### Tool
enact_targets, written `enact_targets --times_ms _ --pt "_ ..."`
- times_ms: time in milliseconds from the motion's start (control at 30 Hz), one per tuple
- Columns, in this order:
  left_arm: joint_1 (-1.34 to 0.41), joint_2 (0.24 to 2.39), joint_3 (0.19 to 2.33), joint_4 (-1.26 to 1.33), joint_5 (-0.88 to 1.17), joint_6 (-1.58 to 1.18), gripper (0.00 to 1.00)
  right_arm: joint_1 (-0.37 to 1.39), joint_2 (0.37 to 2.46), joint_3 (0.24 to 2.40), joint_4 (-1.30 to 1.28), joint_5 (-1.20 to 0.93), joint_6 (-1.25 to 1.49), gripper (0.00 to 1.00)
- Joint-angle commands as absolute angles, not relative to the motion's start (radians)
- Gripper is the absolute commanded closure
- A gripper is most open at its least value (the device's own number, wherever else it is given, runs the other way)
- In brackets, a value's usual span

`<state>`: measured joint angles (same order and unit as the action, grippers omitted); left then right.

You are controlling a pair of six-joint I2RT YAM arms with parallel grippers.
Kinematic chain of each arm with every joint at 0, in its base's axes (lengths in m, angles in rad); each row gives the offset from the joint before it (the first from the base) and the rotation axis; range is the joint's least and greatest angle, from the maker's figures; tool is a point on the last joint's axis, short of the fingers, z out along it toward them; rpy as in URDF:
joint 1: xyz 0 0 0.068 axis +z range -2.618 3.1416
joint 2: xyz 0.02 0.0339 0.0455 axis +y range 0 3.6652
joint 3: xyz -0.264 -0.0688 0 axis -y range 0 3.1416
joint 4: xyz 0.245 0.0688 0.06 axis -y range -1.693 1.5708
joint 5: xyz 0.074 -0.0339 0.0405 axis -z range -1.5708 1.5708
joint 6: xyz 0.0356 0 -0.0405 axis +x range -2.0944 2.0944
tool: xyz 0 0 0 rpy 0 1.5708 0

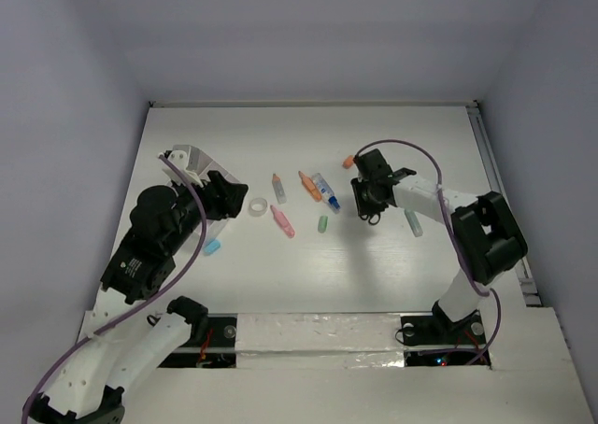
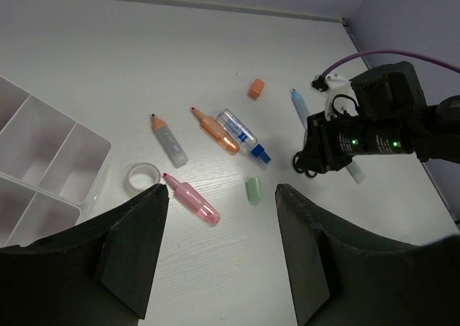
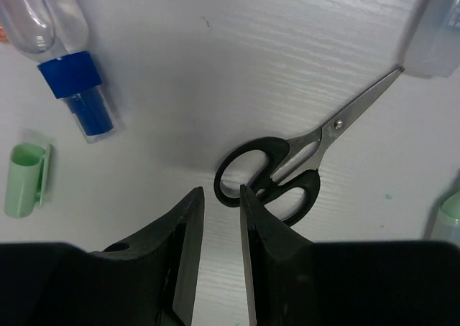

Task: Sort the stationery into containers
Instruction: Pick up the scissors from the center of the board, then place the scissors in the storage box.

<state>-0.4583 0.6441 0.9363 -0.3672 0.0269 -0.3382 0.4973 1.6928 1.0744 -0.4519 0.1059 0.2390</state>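
— Print on blue-white tube (image 2: 241,132): blue marks, too small to read. Tube just beside orange marker (image 2: 214,131).
— Surface, room?
— White wood-grain table (image 1: 374,144); pale lilac walls (image 1: 308,32). Stationery (image 1: 283,220) scattered mid-table, containers (image 2: 100,164) at left edge.
— Grippers?
— Left gripper (image 2: 221,193): jaws wide, nothing between, near containers. Right gripper (image 3: 222,197): narrow gap, tips at one black loop of scissors (image 3: 298,161), blades together, flat on table.

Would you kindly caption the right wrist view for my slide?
Right gripper, jaws slightly apart, poised at the black-handled scissors lying on the table.
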Motion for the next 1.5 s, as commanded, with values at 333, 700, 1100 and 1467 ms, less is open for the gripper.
enact_targets --times_ms 333,700,1100,1467 --pt "-0.462 0.65 0.9 -0.304 0.091 -0.328 0.41 0.511 1.781 1.124 -0.479 0.074 0.23 0.72" --pt "-0.462 0.637 0.9 -0.316 0.109 -0.341 0.41 0.52 1.771 1.134 -0.448 0.083 0.275 1.0" --pt "-0.462 0.684 0.881 -0.255 0.188 -0.393 0.48 0.52 1.234 1.036 -0.144 -0.103 0.61 1.0" --pt "-0.681 0.801 0.772 0.087 0.095 -0.595 0.54 0.583 1.143 0.897 0.379 -0.219 1.123 1.0"
